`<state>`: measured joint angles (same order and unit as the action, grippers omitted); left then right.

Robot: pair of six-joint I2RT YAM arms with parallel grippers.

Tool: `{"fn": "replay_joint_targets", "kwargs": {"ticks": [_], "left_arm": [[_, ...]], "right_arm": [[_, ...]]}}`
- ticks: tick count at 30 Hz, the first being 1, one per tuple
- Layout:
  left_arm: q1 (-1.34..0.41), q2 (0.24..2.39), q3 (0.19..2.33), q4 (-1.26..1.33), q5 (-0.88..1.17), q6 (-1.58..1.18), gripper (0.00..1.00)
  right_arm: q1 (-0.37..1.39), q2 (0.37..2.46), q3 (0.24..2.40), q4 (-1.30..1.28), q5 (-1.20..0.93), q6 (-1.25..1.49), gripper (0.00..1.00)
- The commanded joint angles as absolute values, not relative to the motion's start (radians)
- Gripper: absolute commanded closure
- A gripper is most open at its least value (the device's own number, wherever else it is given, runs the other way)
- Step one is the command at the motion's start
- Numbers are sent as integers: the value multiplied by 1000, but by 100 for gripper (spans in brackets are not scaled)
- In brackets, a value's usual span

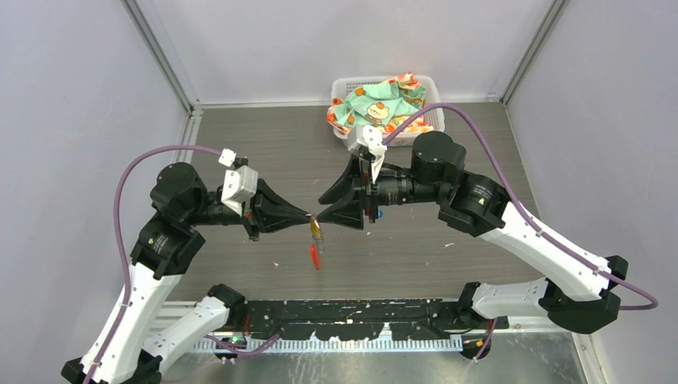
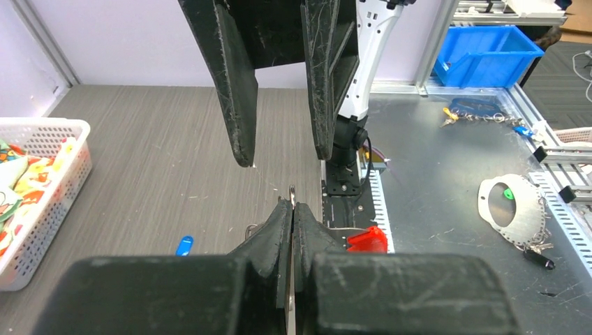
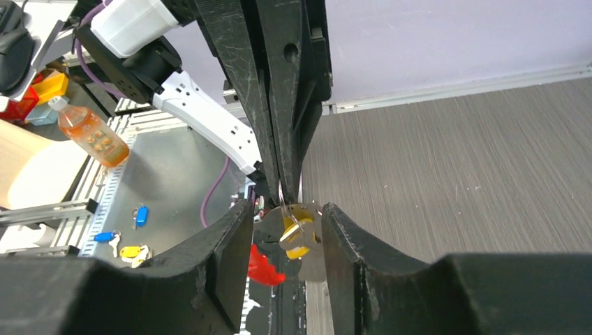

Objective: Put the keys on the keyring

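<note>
Left fingers (image 2: 276, 234) pinch the keyring (image 2: 291, 190); right fingers (image 3: 223, 258) stand parted around the yellow-tagged key (image 3: 296, 234), gripping nothing.

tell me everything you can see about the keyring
The keyring is a thin grey metal ring, seen edge-on from the left wrist. It is pinched between the fingertips of the shut left hand and held in the air above the table. An elongated red plastic tag hangs down from it. The yellow key dangles right at the ring, apparently threaded on. The open right hand flanks the ring on both sides, seemingly without touching it.
</note>
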<state>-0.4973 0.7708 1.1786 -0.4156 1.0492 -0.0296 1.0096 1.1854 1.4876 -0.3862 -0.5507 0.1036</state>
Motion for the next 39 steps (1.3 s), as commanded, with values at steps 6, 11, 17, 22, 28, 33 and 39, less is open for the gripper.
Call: {"fn": "replay_joint_targets", "kwargs": {"ticks": [6,11,17,22,28,33,39], "left_arm": [[-495,773,1223,-308,1067,-117,100],[-495,773,1225,-296,1062,-133,100],[-495,776,1222,-285,1052,-149,100],[-495,778,1212,-277,1056,-159,100],[-495,773,1210,-312,1053,-129,100],[-495,765,1240,-472,1064,11,71],[-495,764,1263,-659,1084,183,57]], "right_arm": [[1006,1217,1492,-283,-642,116,65],[1006,1224,1489,-285,-660,123,74],[1005,1233,1493,-285,-682,133,92],[1005,1246,1498,-285,-696,150,94],[1006,1229,1499,-324,-683,148,99],[1006,1212,1540,-442,-683,111,99],[1006,1211,1578,-563,-712,77,99]]}}
